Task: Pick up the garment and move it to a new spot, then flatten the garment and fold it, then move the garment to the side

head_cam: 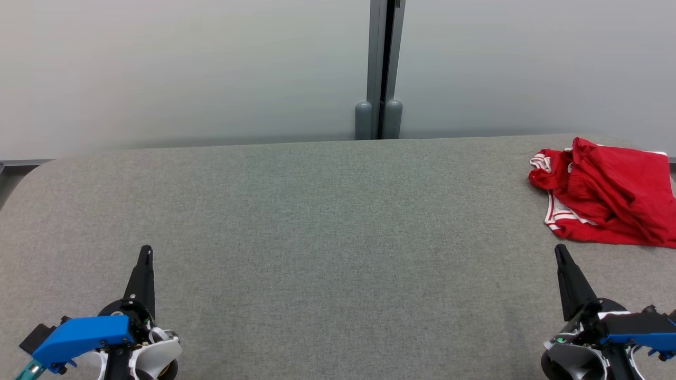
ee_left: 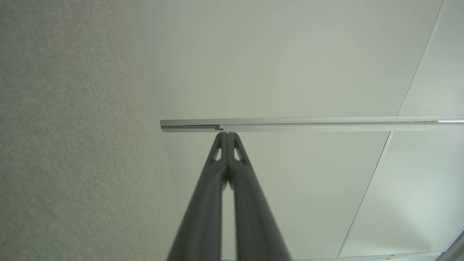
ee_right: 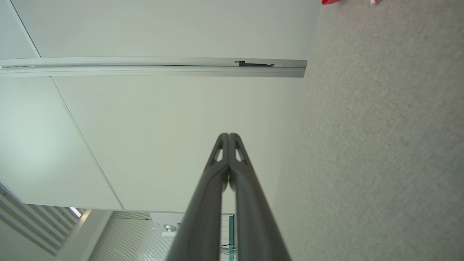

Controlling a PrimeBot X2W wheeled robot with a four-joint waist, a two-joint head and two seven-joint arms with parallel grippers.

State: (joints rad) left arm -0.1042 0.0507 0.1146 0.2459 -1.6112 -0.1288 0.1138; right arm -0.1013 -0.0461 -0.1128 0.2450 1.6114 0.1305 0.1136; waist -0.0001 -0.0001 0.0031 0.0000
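Note:
The garment [head_cam: 607, 192] is red with white striped trim and lies crumpled at the far right of the grey table [head_cam: 338, 221], cut by the right edge of the head view. A sliver of the garment [ee_right: 330, 1] shows at the top of the right wrist view. My right gripper [head_cam: 560, 252] rests at the lower right, just in front of the cloth, fingers pressed together and empty [ee_right: 228, 136]. Far across the table at the lower left, my left gripper [head_cam: 146, 252] is also shut on nothing [ee_left: 227, 134].
A pale partition wall [head_cam: 185, 68] runs behind the table, with a grey vertical post [head_cam: 379, 68] at its middle. The table has rounded corners at the far left. A metal rail [ee_left: 308, 123] crosses the wall in both wrist views.

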